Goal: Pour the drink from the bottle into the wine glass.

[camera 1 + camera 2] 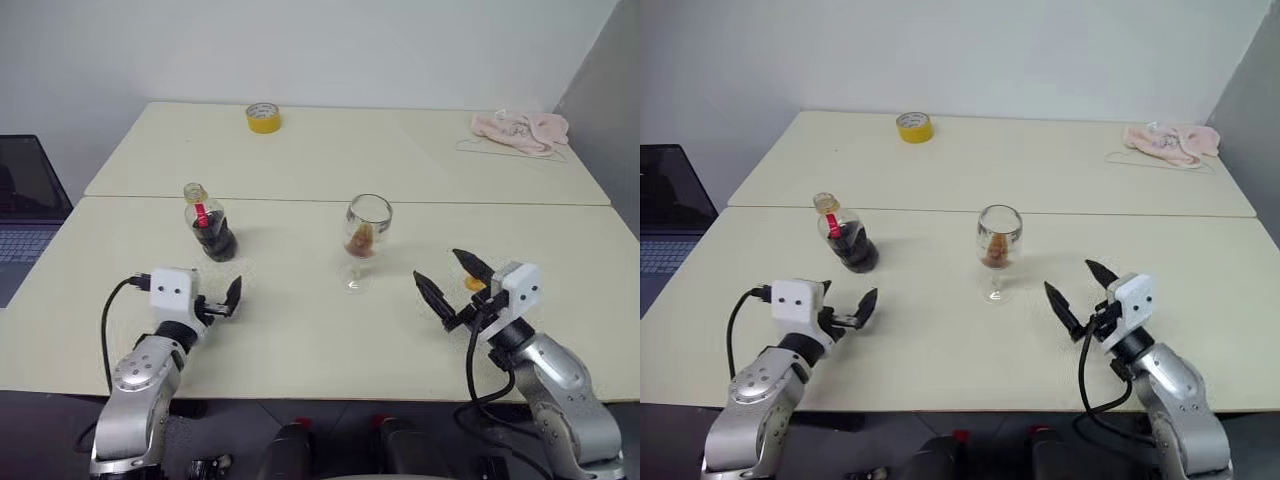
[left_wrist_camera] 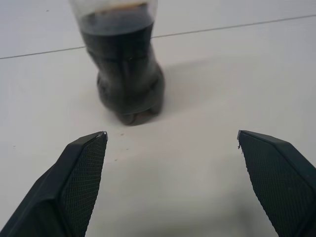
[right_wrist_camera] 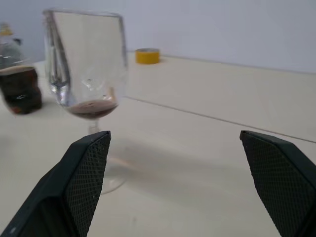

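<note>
Two pale cream tabletops (image 1: 300,330) butt together under a white wall, with a pink cloth (image 1: 522,130) at 2 o'clock and a yellow tape roll (image 1: 263,117) at 12 on the far top. Near the middle stands the clear stemmed wine glass (image 1: 364,238), a little amber-brown drink (image 3: 92,108) in its bowl; at 9 o'clock from it the squat clear plastic bottle (image 1: 207,222) stands upright, dark in its lower half. The left gripper (image 1: 222,300) at 7 o'clock and the right gripper (image 1: 447,277) at 4 both gape wide, holding nothing.

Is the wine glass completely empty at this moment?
No, the wine glass holds a thin layer of the brown drink at the bottom of its bowl.
</note>
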You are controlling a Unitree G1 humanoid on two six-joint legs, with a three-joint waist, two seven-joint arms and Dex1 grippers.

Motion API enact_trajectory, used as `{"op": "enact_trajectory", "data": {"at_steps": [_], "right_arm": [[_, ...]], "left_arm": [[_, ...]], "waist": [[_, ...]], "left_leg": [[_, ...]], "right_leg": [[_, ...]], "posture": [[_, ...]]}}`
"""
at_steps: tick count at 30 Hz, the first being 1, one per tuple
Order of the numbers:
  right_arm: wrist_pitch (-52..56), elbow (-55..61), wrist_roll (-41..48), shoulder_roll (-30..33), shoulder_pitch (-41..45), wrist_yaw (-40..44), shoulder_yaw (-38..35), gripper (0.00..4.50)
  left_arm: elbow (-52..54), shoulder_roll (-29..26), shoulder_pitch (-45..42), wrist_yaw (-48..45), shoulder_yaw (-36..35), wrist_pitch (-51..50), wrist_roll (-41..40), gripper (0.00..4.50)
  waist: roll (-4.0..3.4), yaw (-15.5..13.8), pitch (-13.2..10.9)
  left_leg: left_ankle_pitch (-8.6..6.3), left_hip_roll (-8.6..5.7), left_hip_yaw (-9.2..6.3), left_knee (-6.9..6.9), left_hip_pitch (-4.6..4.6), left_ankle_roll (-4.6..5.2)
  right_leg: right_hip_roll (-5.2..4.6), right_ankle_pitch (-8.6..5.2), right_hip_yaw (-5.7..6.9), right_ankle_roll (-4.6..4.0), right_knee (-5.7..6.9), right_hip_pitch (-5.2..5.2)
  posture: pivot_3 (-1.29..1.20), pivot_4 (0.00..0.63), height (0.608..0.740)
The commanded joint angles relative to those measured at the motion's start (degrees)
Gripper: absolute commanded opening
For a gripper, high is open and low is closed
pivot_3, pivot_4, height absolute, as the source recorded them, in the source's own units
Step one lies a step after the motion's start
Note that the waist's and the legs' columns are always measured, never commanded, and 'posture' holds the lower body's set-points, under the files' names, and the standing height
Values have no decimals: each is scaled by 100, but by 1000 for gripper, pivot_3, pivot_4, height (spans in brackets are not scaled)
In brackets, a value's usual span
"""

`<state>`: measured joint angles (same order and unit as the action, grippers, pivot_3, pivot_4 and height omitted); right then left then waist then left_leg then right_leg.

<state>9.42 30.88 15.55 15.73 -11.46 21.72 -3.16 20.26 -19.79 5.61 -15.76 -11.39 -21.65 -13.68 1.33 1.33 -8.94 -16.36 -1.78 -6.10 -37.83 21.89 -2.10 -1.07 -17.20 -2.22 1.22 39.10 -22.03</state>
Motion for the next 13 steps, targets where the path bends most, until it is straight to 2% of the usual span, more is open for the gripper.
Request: {"op": "enact_trajectory", "data": {"at_steps": [1, 6, 13], "right_arm": [[-490, 254, -409, -355, -534, -425, 159, 4500], [-483, 285, -443, -512, -1033, -491, 282, 4500], [-610, -15, -600, -400, -773, -458, 220, 4500]], "left_arm": [[394, 162, 113, 93, 191, 294, 144, 4472], [440, 431, 177, 294, 272, 298, 192, 4472], [388, 498, 199, 289, 240, 537, 212, 4472]], "waist": [[-7, -1, 5], [-14, 4, 8], [-16, 4, 8]], "left_leg": [[0, 0, -1, 0, 0, -1], [-1, 0, 3, 1, -9, 1], [-1, 2, 0, 3, -10, 1]], "right_leg": [[0, 0, 1, 0, -1, 0], [1, -1, -3, 0, 0, 5], [4, -2, 1, -1, -2, 8]], "posture": [[0, 150, 740], [0, 150, 740], [0, 150, 740]]}}
